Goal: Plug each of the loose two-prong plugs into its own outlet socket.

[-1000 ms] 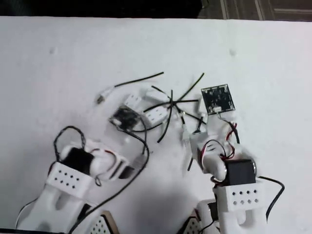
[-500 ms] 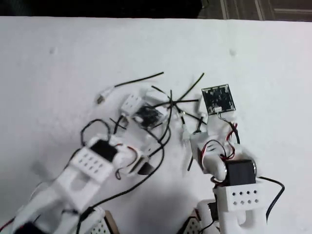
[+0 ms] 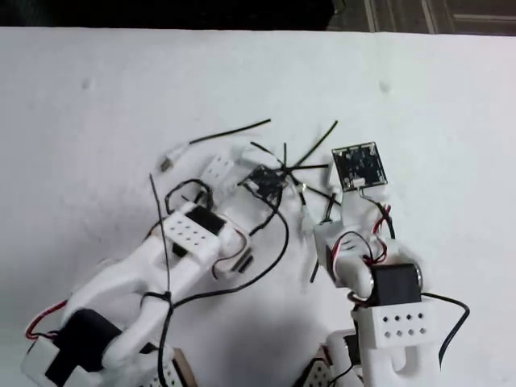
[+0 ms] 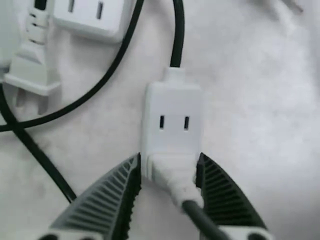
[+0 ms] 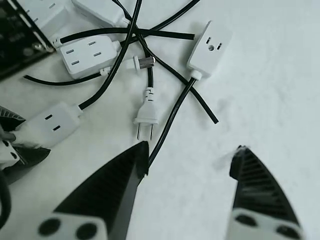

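Mid-tabletop, the left pincer [image 4: 168,161] pinches a plug [image 4: 172,176] at the end of a socket [image 4: 172,120]. Push crooked and the unanchored socket may just skid away. The right pincer [image 5: 191,147] hangs spread over a loose plug [image 5: 147,112], where the crossed cords [image 5: 172,116] could snag.

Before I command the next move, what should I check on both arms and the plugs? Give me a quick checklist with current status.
1. Left gripper grips the held plug: ok, a finger sits on each side of it.
2. Held plug fully seated in the slotted socket: cannot tell, the joint lies between the fingers.
3. Right gripper open: ok.
4. Loose plug lies flat ahead of the right gripper, prongs bare: ok.
5. Free socket with empty slots: ok.
6. Clear grasp space around the loose plug: not ok, a black cord runs close beside it.
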Controlling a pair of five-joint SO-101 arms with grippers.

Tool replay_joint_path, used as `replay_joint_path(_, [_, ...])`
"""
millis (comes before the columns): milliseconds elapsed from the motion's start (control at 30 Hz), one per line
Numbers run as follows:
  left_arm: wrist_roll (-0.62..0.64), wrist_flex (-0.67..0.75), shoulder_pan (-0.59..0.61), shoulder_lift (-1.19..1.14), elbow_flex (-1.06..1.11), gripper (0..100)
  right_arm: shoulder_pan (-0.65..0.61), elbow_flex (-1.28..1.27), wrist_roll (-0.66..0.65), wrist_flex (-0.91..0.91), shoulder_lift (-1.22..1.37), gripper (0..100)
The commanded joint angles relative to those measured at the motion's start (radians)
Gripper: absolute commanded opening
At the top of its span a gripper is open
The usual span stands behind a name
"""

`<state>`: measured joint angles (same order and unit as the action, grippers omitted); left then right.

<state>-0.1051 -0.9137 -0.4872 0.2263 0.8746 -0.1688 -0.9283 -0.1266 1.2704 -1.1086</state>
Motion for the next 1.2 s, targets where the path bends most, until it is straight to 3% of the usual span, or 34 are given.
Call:
replay_joint_path(0, [0.005,-0.008,0.002,0.001,-0.043,2,0.010,0.009,0.008,-0.016,-0.018,25.9])
replay_joint_path(133, [0.005,-0.084,0.059,0.088,-0.084,2,0.010,0.009,0.008,-0.016,-0.018,25.9])
replay_joint_path(367, [0.003,-0.190,0.268,0.386,-0.219,2,0.008,0.009,0.008,-0.016,-0.018,25.9])
replay_joint_path(533, [0.003,-0.178,0.381,0.378,-0.338,2,0.004,0.008,0.008,-0.016,-0.018,25.9])
replay_joint_path(800, [0.003,-0.106,0.464,0.031,-0.618,2,0.004,0.008,0.008,-0.016,-0.010,25.9])
replay_joint_path(1167, [-0.026,-0.138,0.466,-0.657,-1.232,2,0.002,0.006,0.006,-0.016,-0.010,26.0])
